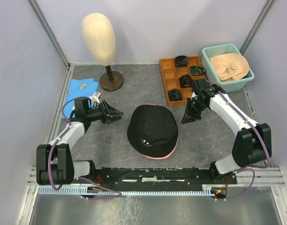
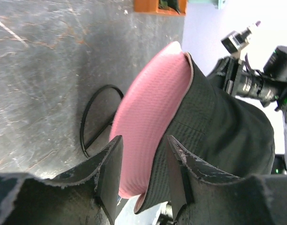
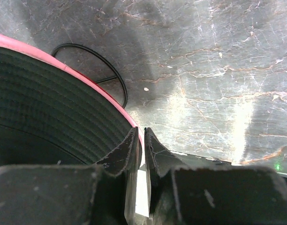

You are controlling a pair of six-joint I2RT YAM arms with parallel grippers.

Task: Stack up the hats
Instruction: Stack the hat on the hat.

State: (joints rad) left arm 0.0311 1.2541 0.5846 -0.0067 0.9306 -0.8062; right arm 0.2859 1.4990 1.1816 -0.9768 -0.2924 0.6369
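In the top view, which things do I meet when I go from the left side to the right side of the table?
Blue cloth → left pincer → black hat with a pink edge → right pincer → teal tub.

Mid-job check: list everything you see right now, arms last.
Hat: one, black over pink, table centre; one hat or two stacked, cannot tell.
Beige hat: one, inside teal tub, far right.
Mannequin head: one, cream on brown stand, far left.
Compartment tray: one, orange, holding black coiled items, beside tub.
Cloth: one, blue, left edge.
Wire stand: one, black, on table under hat.
Left gripper: open, by hat's left brim.
Right gripper: shut, by hat's right brim.
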